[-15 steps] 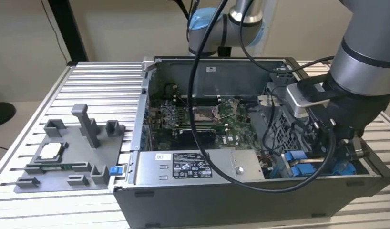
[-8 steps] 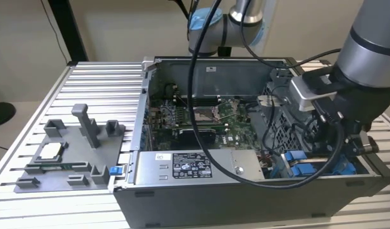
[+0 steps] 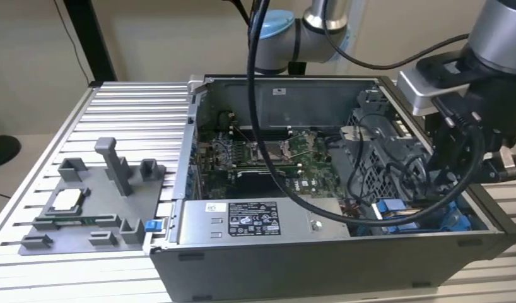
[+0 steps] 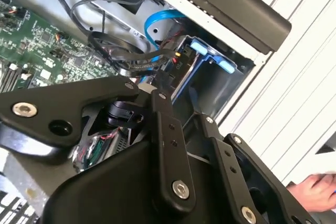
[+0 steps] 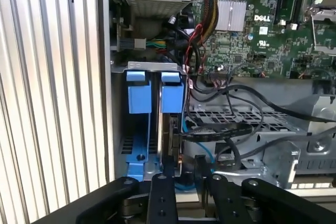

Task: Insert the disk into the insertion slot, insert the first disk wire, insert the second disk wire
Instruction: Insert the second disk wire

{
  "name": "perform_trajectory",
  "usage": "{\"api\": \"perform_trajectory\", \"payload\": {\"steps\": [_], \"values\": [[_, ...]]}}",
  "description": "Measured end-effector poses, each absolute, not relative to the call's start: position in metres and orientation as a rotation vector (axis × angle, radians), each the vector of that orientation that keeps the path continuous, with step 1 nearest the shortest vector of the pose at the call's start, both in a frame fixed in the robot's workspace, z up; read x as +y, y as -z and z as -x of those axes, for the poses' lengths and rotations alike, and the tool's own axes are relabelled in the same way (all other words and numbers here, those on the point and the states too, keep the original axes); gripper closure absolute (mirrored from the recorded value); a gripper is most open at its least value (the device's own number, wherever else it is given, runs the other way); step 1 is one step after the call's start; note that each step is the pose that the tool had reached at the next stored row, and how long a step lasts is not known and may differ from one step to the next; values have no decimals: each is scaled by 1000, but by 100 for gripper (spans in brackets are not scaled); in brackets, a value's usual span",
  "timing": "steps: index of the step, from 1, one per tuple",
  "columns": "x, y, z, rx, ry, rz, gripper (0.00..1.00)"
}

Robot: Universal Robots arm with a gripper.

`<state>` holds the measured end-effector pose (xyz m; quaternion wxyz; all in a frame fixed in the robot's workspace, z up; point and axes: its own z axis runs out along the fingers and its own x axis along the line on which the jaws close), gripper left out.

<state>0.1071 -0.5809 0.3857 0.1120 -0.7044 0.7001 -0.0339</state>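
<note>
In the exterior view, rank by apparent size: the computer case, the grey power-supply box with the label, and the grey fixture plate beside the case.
1. Computer case, clearly the largest.
2. and 3. Power-supply box and fixture plate look roughly alike in area; I would not rank them.

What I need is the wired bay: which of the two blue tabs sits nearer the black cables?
The tab right beside the black cables; the other tab stands by the case wall.
</note>
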Motion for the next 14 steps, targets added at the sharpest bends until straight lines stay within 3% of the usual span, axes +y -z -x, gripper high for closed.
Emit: {"api": "perform_trajectory", "payload": {"steps": [14], "values": [[-581,-400,-107,2055,99,2067,0]]}}
